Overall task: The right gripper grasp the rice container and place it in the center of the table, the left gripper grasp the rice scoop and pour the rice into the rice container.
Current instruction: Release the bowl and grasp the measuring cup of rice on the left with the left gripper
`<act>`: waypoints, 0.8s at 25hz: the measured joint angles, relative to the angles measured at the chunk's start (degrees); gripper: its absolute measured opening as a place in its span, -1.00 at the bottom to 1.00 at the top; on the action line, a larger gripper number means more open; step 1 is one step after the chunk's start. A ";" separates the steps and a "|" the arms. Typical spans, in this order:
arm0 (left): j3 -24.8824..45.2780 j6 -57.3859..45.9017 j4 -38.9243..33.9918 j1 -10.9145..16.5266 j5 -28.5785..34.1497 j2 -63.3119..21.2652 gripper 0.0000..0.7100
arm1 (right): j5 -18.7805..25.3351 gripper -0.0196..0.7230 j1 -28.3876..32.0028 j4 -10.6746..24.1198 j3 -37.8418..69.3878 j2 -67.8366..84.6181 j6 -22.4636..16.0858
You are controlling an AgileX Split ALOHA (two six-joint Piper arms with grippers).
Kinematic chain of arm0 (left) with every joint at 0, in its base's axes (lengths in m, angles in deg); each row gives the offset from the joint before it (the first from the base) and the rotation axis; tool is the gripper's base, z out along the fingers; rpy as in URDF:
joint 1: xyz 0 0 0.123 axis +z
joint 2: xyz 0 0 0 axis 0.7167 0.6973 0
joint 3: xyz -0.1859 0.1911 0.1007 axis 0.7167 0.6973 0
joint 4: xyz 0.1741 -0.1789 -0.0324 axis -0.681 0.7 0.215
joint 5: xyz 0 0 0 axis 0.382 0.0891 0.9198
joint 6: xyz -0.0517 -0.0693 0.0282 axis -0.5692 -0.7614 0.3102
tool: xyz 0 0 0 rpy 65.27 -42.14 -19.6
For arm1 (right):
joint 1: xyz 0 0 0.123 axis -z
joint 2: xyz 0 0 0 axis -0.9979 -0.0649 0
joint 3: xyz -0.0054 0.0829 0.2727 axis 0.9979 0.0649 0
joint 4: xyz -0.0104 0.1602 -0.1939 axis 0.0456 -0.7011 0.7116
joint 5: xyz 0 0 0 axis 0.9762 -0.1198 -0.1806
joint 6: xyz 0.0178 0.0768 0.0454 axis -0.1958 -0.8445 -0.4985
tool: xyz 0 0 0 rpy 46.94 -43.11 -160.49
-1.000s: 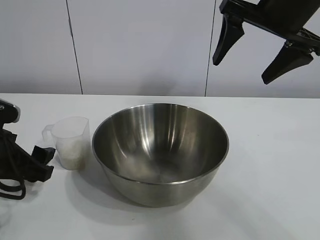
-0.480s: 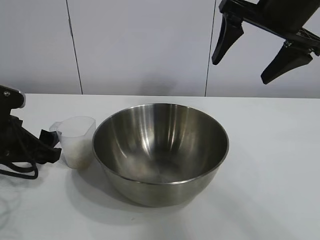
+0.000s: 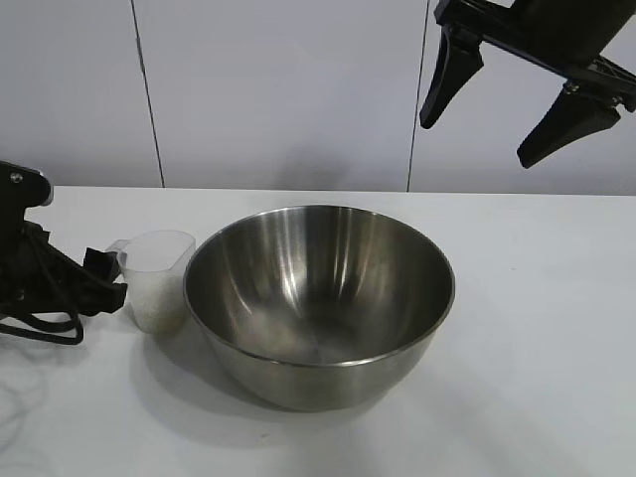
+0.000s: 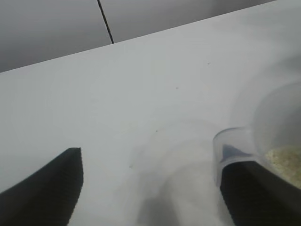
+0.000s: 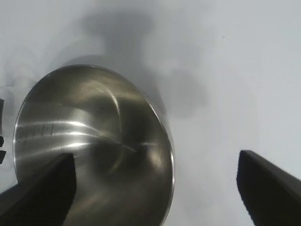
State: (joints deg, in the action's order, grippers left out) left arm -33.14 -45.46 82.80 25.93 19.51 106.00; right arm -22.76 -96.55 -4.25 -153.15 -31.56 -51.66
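The rice container (image 3: 318,298), a big shiny steel bowl, stands in the middle of the white table (image 3: 537,328); the right wrist view looks down into it (image 5: 89,141). The clear rice scoop (image 3: 159,276) stands upright close against its left side, with rice (image 3: 154,306) in the bottom. My left gripper (image 3: 109,278) lies low at the scoop's tab handle. In the left wrist view its jaws (image 4: 151,160) stand wide apart, and the handle (image 4: 230,148) rests over one finger (image 4: 258,193), with rice (image 4: 287,162) behind. My right gripper (image 3: 477,139) hangs open, high above the bowl's right side.
A grey panelled wall (image 3: 278,89) runs behind the table. The left arm's black cable (image 3: 40,333) loops on the tabletop at the far left. Bare tabletop lies in front of and to the right of the bowl.
The left gripper has moved right and a little away from the front edge. The scoop has slid with it toward the bowl. The right gripper has stayed put.
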 joint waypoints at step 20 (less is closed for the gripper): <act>-0.85 0.00 -5.58 0.00 0.05 0.00 -0.43 | 0.26 0.78 0.00 -0.42 0.00 0.00 0.00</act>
State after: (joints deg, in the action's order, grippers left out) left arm -33.99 -45.46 77.22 25.93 19.56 106.00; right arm -22.50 -96.55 -4.66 -153.15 -31.56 -51.66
